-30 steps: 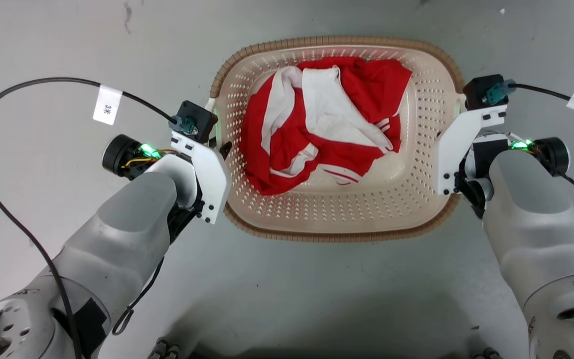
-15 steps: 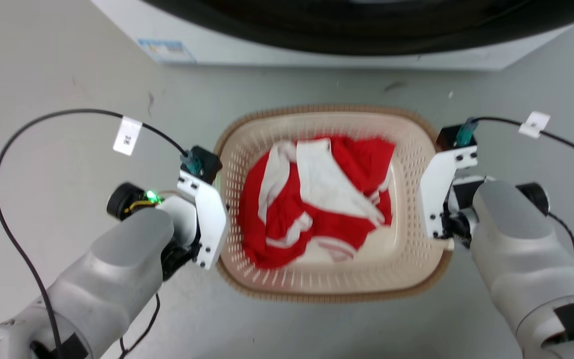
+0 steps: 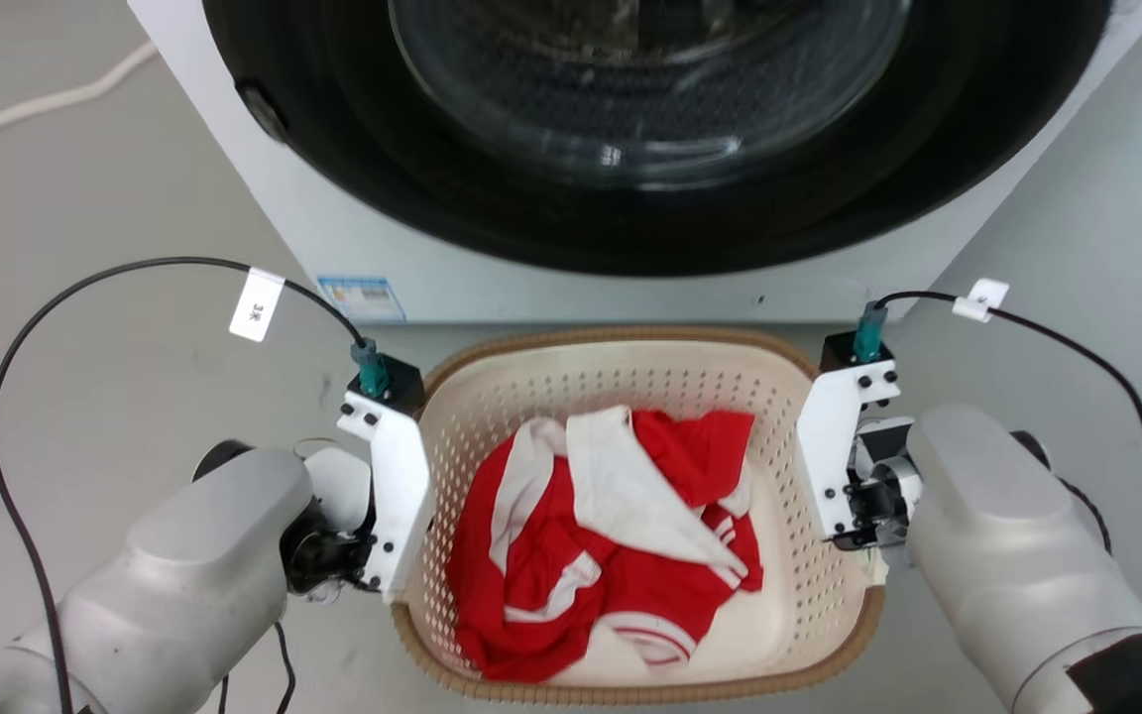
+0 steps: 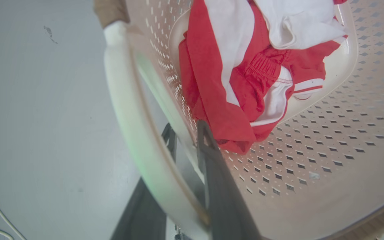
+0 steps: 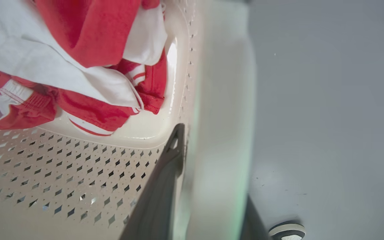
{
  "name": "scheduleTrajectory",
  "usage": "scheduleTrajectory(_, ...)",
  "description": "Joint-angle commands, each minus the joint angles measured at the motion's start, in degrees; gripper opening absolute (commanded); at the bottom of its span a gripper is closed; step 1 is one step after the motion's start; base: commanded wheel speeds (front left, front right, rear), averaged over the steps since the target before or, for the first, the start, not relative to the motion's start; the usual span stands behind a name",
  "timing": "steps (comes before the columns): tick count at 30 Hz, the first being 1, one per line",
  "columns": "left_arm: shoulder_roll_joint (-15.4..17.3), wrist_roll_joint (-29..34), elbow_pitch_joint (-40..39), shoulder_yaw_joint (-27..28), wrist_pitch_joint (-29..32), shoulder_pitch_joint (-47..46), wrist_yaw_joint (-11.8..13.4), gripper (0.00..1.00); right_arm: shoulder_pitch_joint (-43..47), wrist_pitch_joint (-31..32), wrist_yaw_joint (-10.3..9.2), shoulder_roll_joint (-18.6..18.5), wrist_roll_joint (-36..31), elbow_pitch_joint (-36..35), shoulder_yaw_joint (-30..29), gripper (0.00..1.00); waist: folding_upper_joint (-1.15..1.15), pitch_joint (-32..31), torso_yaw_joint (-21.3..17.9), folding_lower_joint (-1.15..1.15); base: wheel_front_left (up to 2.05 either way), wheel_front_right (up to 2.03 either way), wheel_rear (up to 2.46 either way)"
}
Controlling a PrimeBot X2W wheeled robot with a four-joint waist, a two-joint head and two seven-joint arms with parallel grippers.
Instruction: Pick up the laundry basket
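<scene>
A: Entry: type of place?
B: Laundry area. Item one: white front-loading washing machine (image 3: 353,248), dark round door with glass porthole (image 3: 645,89), small printed sticker (image 3: 361,297) on its lower front.
A: Further evidence?
B: Item two: cream perforated laundry basket (image 3: 630,335) holding red-and-white garments (image 3: 611,555), just in front of the machine. Item three: bare, smooth grey floor (image 3: 115,198) with a white cord (image 3: 36,97) lying across it.
</scene>
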Motion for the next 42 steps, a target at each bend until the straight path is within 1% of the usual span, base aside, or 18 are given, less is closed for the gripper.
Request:
scheduleTrajectory(1,0.61,-0.14,-0.52,-0.06,1.16,0.64,-0.35,0.00,1.19,1.09,0.68,-0.27,0.50,-0.62,1.46,0.00,0.00,-3.45,-0.83,0.01,0.00,0.00,0.00)
scheduleTrajectory(5,0.74,-1.71,-0.91,-0.02,4.10,1.76,-0.35,0.00,2.63,3.10,0.69,-0.19,3.35,-1.81,3.84,0.00,0.00,-7.15,-1.26,0.01,0.00,0.00,0.00)
scheduleTrajectory(9,0.00,-1.85,-1.45,-0.01,6.17,1.83,-0.44,0.00,2.96,4.96,0.46,-0.13,5.03,-2.08,5.96,0.00,0.00,-9.53,-1.53,0.01,0.00,0.00,0.00)
scheduleTrajectory(19,-0.46,-2.98,-1.81,-0.04,9.38,5.10,-0.48,0.00,4.41,7.28,0.47,0.02,9.14,-3.50,10.21,0.00,0.00,-15.51,-2.20,0.01,0.00,0.00,0.00)
scheduleTrajectory(29,-0.48,-4.71,-1.36,-0.07,10.99,6.43,-0.48,0.00,4.88,7.68,0.47,0.03,11.46,-2.18,12.29,0.00,0.00,-17.65,-2.24,0.01,0.00,0.00,0.00)
scheduleTrajectory(42,-1.45,-5.64,-1.67,-0.03,11.47,5.02,-0.49,0.00,3.14,7.73,0.48,0.22,13.35,-1.65,14.08,0.00,0.00,-17.39,-2.27,0.01,0.00,0.00,0.00)
